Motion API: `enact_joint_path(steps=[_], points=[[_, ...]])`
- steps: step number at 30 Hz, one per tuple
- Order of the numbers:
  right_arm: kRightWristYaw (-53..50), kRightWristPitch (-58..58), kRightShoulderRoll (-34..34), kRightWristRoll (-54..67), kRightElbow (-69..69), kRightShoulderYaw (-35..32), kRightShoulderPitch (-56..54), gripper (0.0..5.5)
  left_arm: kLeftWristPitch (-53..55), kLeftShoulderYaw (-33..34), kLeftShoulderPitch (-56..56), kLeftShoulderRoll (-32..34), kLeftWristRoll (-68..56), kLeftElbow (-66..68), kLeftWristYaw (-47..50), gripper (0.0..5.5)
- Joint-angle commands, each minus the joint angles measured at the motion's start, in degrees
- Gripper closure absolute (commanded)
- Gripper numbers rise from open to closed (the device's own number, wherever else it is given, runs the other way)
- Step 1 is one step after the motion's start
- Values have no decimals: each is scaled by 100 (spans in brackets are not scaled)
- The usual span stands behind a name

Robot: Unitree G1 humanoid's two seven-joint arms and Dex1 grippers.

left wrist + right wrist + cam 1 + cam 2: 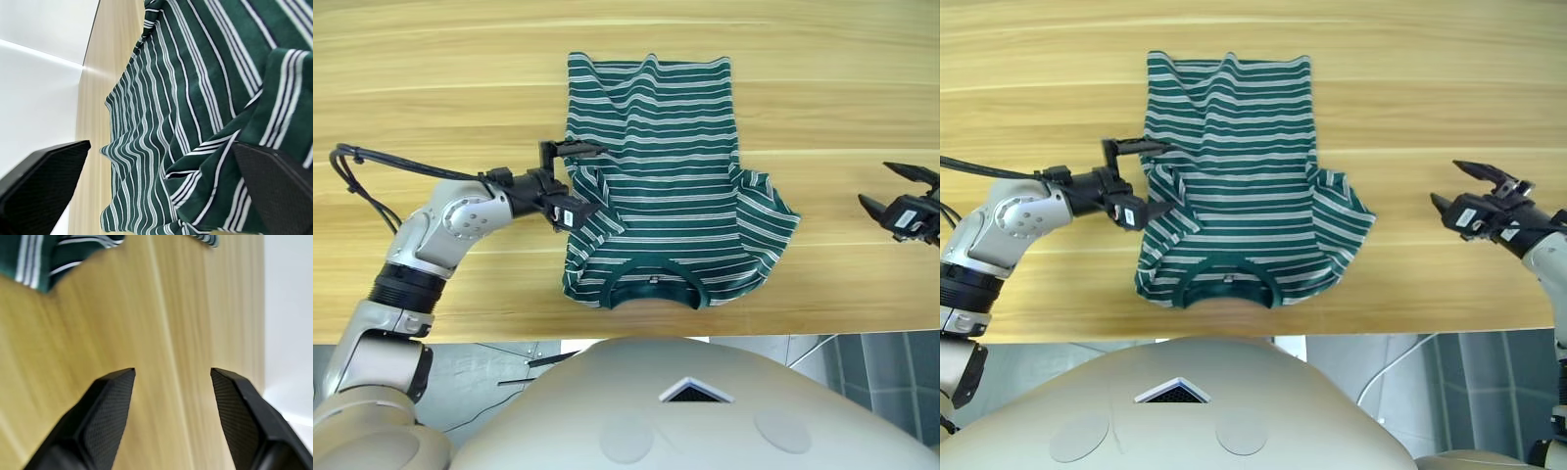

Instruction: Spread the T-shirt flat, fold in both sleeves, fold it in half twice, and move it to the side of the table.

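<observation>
Left end effector (588,180) spread around shirt (656,117) sleeve (599,196), I reckon for fold-in; right end effector (878,184) spread, moving toward the shirt.

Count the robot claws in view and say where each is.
2. The left claw is open at the left edge of the T-shirt. The right claw is open over the table, apart from the shirt, off its right side. None seems hidden.
</observation>
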Motion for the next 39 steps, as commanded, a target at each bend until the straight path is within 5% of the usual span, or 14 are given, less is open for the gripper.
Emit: enact_joint_path(steps=[1,12,16,30,39], points=[[96,-126,65,-257,142,528,10,265,-56,46,-25,29,92,106,119,10],[34,-154,362,-528,751,1671,-604,265,-84,41,-23,24,132,115,194,10],[83,-189,339,-422,733,1797,-628,316,-84,41,-30,16,145,105,203,10],[88,-251,246,-252,665,1911,-536,316,-117,7,-30,7,205,147,256,10],[60,-224,230,-231,700,1949,-562,491,-170,7,-47,-9,273,195,345,10]])
